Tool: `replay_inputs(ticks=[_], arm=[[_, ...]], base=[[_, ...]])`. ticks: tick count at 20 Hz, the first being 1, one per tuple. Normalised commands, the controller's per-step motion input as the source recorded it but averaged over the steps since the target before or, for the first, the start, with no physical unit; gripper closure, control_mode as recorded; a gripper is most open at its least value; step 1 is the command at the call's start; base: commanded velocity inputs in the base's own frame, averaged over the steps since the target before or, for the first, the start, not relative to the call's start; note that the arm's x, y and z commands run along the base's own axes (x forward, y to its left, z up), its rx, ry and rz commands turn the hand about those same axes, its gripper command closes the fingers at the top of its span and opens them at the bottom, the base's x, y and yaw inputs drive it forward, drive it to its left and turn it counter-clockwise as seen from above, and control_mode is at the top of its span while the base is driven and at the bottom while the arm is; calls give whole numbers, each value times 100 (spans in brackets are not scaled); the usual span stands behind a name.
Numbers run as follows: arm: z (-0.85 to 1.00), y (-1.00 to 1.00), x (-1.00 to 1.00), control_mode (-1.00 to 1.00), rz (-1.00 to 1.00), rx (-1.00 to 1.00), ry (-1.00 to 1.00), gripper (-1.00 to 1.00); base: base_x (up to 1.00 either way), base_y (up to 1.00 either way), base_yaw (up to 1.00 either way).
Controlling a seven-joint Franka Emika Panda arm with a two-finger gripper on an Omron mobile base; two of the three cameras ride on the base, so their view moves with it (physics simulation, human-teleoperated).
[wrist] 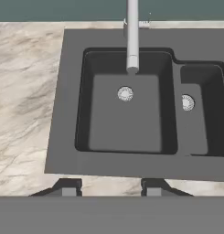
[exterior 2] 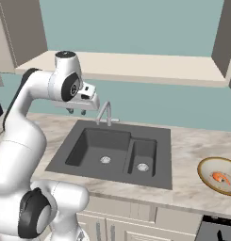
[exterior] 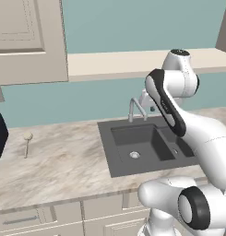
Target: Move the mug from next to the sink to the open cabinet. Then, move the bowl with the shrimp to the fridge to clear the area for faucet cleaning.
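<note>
Held high above the sink (exterior 2: 117, 150), the tool (exterior 2: 77, 111) is seen in the right base view as two short dark fingertips pointing downward beneath the white hand, level with the top of the faucet (exterior 2: 105, 113) and just to its left. In the hand view the tool (wrist: 111, 188) is shown as two small dark tips with a clear gap between them, so it is partly open, and nothing is gripped between the tips.

Directly below the tool, the dark grey sink (wrist: 131, 105) is seen from above, with a large basin and a smaller, narrower basin beside it, each with a round silver drain. The slim silver faucet (wrist: 132, 36) is set at the far rim of the sink, and its spout reaches over the large basin. In the left base view the faucet (exterior: 135, 107) is in plain view just left of the white arm, with the sink (exterior: 142, 145) below it.

The sink is set into a pale marbled tabletop (wrist: 26, 91), which is backed by a teal wall.

Well off to the right of the tool, past the far side of the sink, the bowl (exterior 2: 219, 175) is set on the tabletop (exterior 2: 192, 141) near its front edge. The small orange-pink shrimp (exterior 2: 219, 178) is lying inside the bowl.

Above and behind the tool, a pale shelf (exterior 2: 136, 66) is run along the wall between beige cabinet sides.
</note>
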Motion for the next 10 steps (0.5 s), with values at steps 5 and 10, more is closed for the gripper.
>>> replay_inputs(ticks=[5, 10], arm=[[-19, -15, -44, -100, -3, 0, 0, -100], [-13, -23, -31, 100, -5, 1, 0, -100]], base=[[0, 0, 0], [-39, -58, -10]])
